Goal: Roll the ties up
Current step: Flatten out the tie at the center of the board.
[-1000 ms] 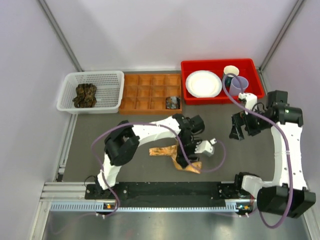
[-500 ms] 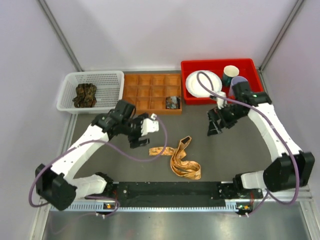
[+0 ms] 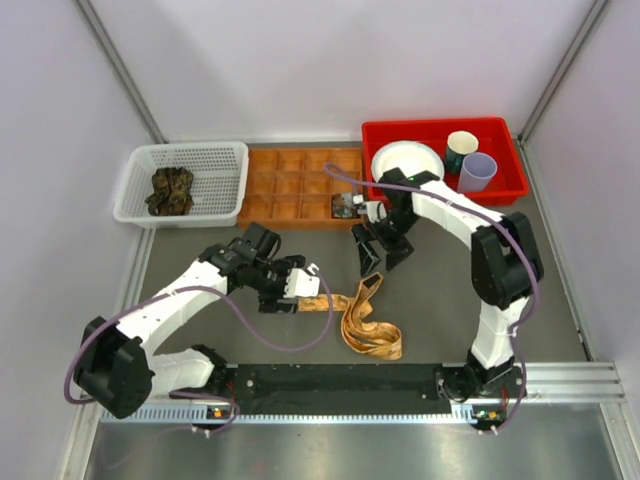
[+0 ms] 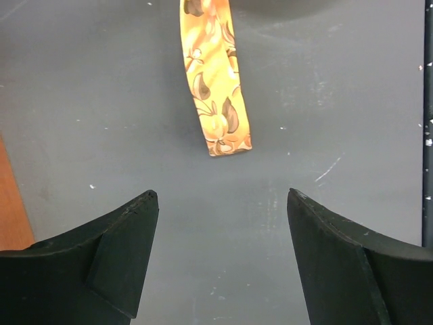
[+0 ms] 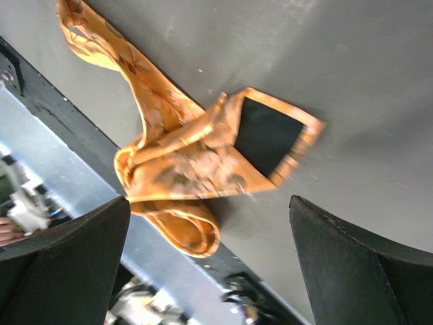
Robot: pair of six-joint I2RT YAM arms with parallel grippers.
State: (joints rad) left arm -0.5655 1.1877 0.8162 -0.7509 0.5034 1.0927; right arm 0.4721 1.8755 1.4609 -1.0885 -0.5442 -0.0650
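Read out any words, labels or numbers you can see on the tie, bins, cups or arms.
No text is readable in any view.
The orange tie has only a leaf pattern, no letters.
The green cup and lilac cup in the red bin look plain.
The tiny coloured marks on the rail are too small to read.

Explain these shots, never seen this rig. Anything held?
Two robot arms are bolted at the table's near edge, each ending in a two-finger gripper. The wide picture looks down from above; the other two come from wrist cameras, so the dark wedges are the grippers' own fingers. A tan-orange tie lies loosely bunched on the table. The left gripper sits by its narrow end, the right gripper near its wide end; both open, holding nothing. At the back: a white basket with a dark tie, a brown tray, a red bin.
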